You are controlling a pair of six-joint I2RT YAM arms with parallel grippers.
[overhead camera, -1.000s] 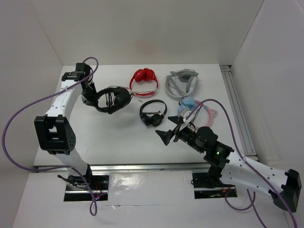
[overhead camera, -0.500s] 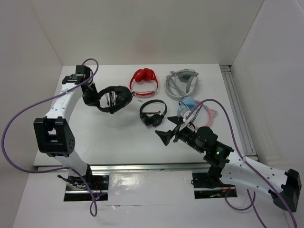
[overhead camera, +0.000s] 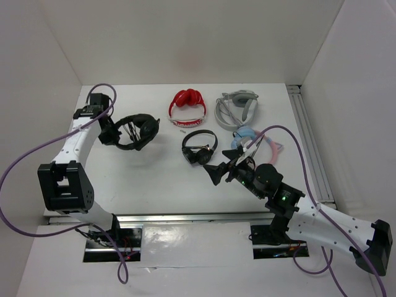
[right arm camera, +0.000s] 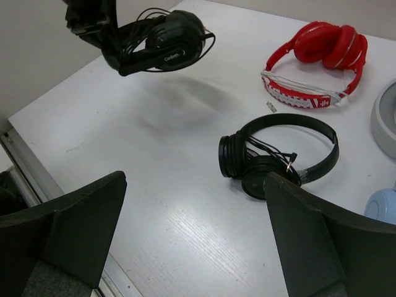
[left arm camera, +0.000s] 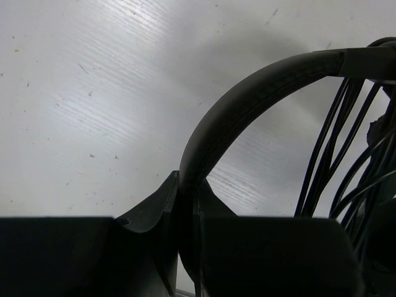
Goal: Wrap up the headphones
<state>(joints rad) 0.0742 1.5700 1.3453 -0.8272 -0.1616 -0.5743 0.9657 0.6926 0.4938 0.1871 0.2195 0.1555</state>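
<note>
The headphones (overhead camera: 135, 129) are large, black and over-ear, with the thin black cable wound in loops between the cups. My left gripper (overhead camera: 109, 133) is shut on their headband and holds them above the table at the back left; their shadow falls on the table below. In the left wrist view the headband (left arm camera: 247, 105) runs down between my closed fingers (left arm camera: 154, 210), with cable strands (left arm camera: 343, 148) at the right. The right wrist view shows the headphones (right arm camera: 164, 46) hanging from the left gripper (right arm camera: 99, 28). My right gripper (overhead camera: 221, 172) (right arm camera: 195, 204) is open and empty, near the table's middle.
A smaller black on-ear pair (overhead camera: 199, 148) (right arm camera: 278, 154) lies just ahead of my right gripper. A red pair (overhead camera: 187, 106) (right arm camera: 315, 62) and a grey-white pair (overhead camera: 237, 106) lie at the back. A light blue and pink pair (overhead camera: 253, 141) lies at the right. A metal rail (overhead camera: 309, 142) runs along the right edge.
My left gripper has carried the headphones to the left and turned them. My right gripper has shifted slightly forward and stays open.
</note>
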